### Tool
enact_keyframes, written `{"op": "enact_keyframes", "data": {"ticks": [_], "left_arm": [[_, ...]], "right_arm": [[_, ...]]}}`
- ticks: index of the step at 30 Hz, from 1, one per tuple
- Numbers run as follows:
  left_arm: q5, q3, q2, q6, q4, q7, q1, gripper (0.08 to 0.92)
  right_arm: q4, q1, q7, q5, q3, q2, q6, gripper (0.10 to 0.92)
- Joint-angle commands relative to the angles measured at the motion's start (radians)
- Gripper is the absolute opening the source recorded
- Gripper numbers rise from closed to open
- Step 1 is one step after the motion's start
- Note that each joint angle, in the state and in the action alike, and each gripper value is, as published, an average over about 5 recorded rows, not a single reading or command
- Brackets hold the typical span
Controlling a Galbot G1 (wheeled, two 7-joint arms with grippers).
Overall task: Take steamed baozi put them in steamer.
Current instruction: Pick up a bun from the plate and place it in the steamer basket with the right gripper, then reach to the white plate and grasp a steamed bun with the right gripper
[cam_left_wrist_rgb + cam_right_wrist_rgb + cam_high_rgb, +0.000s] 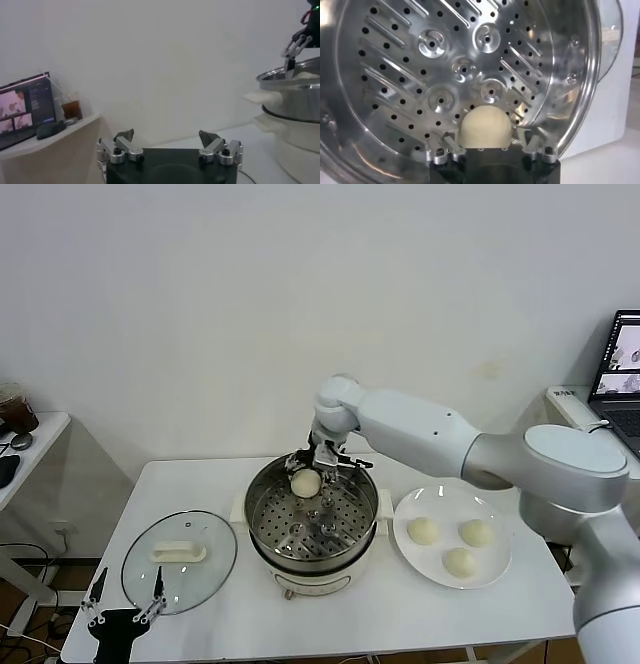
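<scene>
My right gripper (pixel 310 469) reaches over the far side of the steamer (pixel 262 494), a shiny steel pot with a perforated tray (pixel 445 75) on a white base. It is opening to let go of one cream-white baozi (pixel 306 482) on the tray; in the right wrist view the bun (pixel 485 127) sits between the fingers. Three more baozi (pixel 423 530) (pixel 476 532) (pixel 460 562) lie on the white plate (pixel 405 552) to the right of the steamer. My left gripper (pixel 125 609) is open and empty, parked well above the table's front left corner.
The round glass lid (pixel 180 559) with a white handle lies flat on the table, left of the steamer and close to my left gripper. A laptop (pixel 620 374) stands on a stand at the far right. A side table (pixel 25 439) is at the left.
</scene>
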Motion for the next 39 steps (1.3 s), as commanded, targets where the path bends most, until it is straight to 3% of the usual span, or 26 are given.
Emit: {"op": "enact_keyframes", "data": {"ticks": [1, 4, 7, 20, 27, 39], "left_arm": [[-0.003, -0.002, 0.003, 0.000, -0.003, 0.000, 0.000, 0.823], [-0.005, -0.005, 0.008, 0.000, -0.003, 0.000, -0.001, 0.823], [-0.007, -0.007, 0.013, -0.001, -0.002, 0.000, -0.005, 0.823], [0.012, -0.013, 0.018, -0.013, 0.007, 0.005, -0.010, 0.823], [0.022, -0.010, 0.012, -0.014, 0.008, 0.008, -0.016, 0.823], [0.028, -0.017, 0.009, -0.016, 0.017, 0.010, -0.012, 0.823]], "right_arm": [[0.326, 0.195, -0.076, 0.452, -0.048, -0.245, -0.475, 0.815], [0.416, 0.240, -0.105, 0.549, -0.062, -0.359, -0.689, 0.822], [0.442, 0.260, -0.143, 0.550, -0.067, -0.447, -0.792, 0.823], [0.405, 0.019, -0.195, 0.409, -0.001, -0.726, -0.842, 0.823], [0.336, -0.200, -0.176, 0.297, 0.139, -0.723, -0.807, 0.823], [0.202, -0.398, -0.119, 0.199, 0.270, -0.579, -0.781, 0.823]]}}
